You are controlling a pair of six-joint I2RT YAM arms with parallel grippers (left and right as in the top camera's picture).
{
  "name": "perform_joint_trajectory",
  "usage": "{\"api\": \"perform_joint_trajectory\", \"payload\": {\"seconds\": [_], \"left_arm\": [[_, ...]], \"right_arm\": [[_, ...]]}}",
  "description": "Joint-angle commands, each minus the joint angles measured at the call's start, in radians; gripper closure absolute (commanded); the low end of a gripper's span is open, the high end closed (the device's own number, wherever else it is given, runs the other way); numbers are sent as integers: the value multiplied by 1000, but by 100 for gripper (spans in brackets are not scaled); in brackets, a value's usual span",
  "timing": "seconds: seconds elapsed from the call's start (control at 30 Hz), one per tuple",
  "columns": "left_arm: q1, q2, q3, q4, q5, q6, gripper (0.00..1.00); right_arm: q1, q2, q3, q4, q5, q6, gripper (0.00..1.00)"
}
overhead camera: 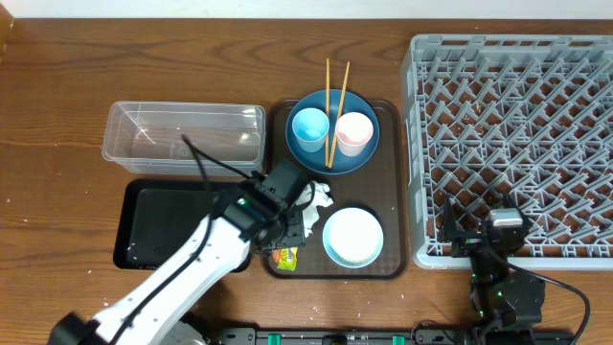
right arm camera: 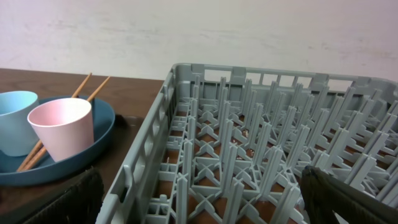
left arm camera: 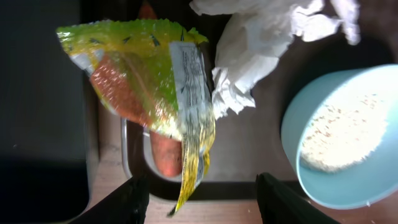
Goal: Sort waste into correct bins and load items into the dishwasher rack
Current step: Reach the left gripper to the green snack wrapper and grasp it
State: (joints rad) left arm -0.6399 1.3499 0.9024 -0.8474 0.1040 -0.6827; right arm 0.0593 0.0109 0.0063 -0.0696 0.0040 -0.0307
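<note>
My left gripper (overhead camera: pixel 284 233) (left arm camera: pixel 202 202) is open over the brown tray's front left corner. The yellow-green and orange snack wrapper (overhead camera: pixel 284 257) (left arm camera: pixel 149 81) lies just ahead of it, its tail between the fingers. An orange bit (left arm camera: pixel 165 152) lies under the wrapper. Crumpled white tissue (overhead camera: pixel 314 199) (left arm camera: pixel 261 43) is beside it. The light blue bowl (overhead camera: pixel 352 237) (left arm camera: pixel 348 137) holds rice-like crumbs. The dark blue plate (overhead camera: pixel 332 153) (right arm camera: pixel 93 149) carries the light blue cup (overhead camera: pixel 309 126) (right arm camera: pixel 15 118), pink cup (overhead camera: pixel 353 131) (right arm camera: pixel 62 127) and chopsticks (overhead camera: pixel 332 96) (right arm camera: pixel 87 87). My right gripper (overhead camera: pixel 484 240) (right arm camera: pixel 211 205) is open at the grey rack's (overhead camera: pixel 517 144) (right arm camera: pixel 249 155) front edge.
The clear tub (overhead camera: pixel 185 134) stands at the left, with the black tray (overhead camera: pixel 163 225) (left arm camera: pixel 37 93) in front of it. The brown serving tray (overhead camera: pixel 393 192) lies between them and the rack, under the plate, bowl and waste.
</note>
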Motion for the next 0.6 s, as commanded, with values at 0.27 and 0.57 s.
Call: {"api": "perform_joint_trajectory", "payload": {"seconds": [0.27, 0.57], "left_arm": [[-3, 195, -10, 54, -19, -11, 46], [-3, 225, -10, 95, -19, -11, 69]], "right_arm": [[-6, -4, -1, -3, 7, -1, 1], [-6, -4, -1, -3, 7, -1, 1]]}}
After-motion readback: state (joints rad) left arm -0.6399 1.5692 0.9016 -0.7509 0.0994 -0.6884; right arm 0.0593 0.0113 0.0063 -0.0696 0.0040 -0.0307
